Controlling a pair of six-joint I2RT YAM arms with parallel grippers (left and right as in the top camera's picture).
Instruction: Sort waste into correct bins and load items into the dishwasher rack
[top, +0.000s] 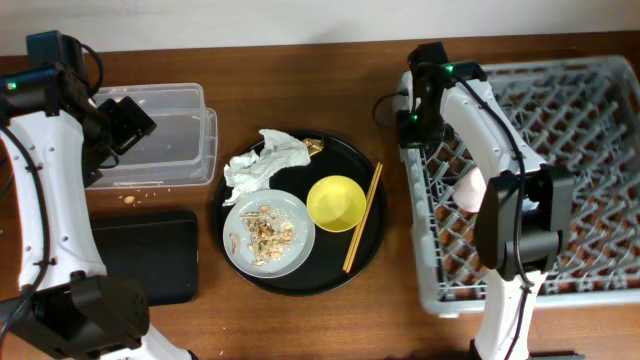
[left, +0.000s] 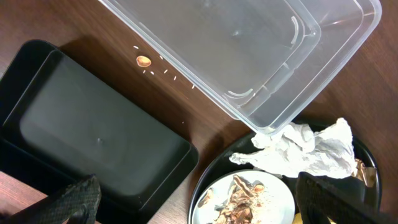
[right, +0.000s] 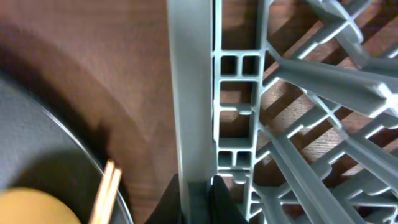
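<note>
Showing the right gripper pinched shut on the 9 o'clock wall of the dishwasher rack, which sits at the table's 3 o'clock. The left gripper is spread wide and empty, over the clear tub at 10 o'clock.

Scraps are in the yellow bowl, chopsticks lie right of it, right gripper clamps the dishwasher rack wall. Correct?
No: the food scraps lie on the pale-grey plate, not in the yellow bowl, which is empty, as the overhead view shows. The chopsticks and the right gripper, shut on the dishwasher rack wall, are as stated.
</note>
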